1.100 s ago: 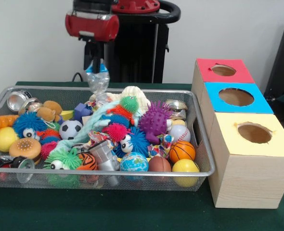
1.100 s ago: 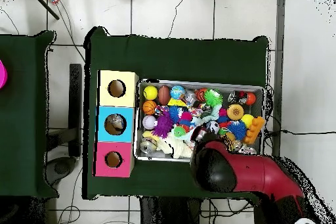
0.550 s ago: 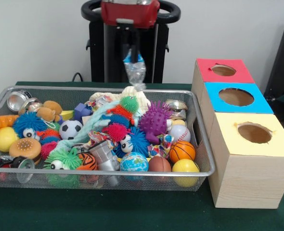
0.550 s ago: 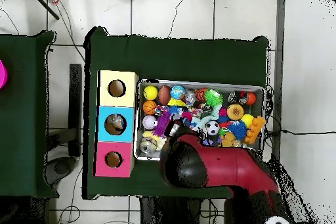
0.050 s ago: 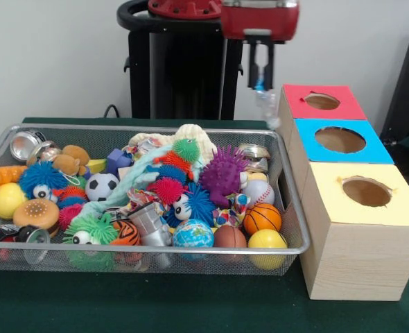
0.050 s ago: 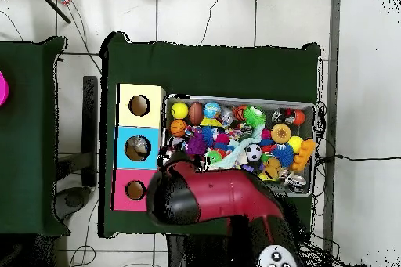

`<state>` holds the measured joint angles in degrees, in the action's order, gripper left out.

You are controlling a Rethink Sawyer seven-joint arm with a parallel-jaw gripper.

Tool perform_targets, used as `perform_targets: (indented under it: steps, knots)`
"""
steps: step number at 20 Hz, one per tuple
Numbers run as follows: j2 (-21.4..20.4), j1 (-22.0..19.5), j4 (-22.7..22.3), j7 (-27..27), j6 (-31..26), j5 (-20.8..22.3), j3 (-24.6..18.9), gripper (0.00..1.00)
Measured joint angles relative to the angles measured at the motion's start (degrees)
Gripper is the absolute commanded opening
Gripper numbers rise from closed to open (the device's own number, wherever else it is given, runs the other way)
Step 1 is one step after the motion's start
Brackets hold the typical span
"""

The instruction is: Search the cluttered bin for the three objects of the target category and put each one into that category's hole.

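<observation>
You see a crushed clear plastic bottle (image 5: 266,105) hanging in the air from the gripper (image 5: 260,75). The two dark fingers (image 5: 252,66) are closed on its top, around the blue cap, and the body of the bottle hangs below them. It is above the gap between the far right corner of the wire bin (image 5: 66,260) and the red box (image 5: 320,103), just beside the left edge of this box and higher than its top. It touches nothing except the gripper.

The red box is the farthest of three boxes in a row at the right of the bin. Next comes the blue box (image 5: 340,140), and the nearest one is the yellow box (image 5: 364,193). Each has a round hole on top. In the overhead view something pale lies inside the hole of the blue box (image 6: 138,147); what it is, you cannot tell. In that view the red and black arm (image 6: 219,197) covers the corner of the bin beside the red box (image 6: 135,190), and the gripper is hidden under it.

The bin is full of toys. A purple spiky ball (image 5: 223,173), a soccer ball (image 5: 101,186), a basketball (image 5: 262,217), a globe ball (image 5: 193,233) and a yellow ball (image 5: 267,241) lie there among others. A silver can (image 5: 25,145) lies on its side in the far left corner. All stands on a dark green table (image 5: 190,309).
</observation>
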<state>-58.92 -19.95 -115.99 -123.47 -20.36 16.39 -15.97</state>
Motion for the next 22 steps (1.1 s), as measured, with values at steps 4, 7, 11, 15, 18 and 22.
perform_targets:
  steps: [4,7,11,15,18,22]
  knots:
    - [1.31,4.11,0.02,0.00,0.00,-1.62,0.83,0.00]
    - [2.31,6.59,0.11,-0.08,0.01,-2.66,1.87,0.00]
    - [4.09,10.57,0.40,-0.58,0.24,-4.81,4.03,0.00]
    - [5.82,14.48,1.10,-1.24,1.53,-7.32,7.01,0.00]
    - [6.53,16.22,1.95,-1.29,2.55,-8.87,9.03,0.00]
    - [7.93,18.13,2.98,-1.29,3.13,-10.74,11.10,0.00]
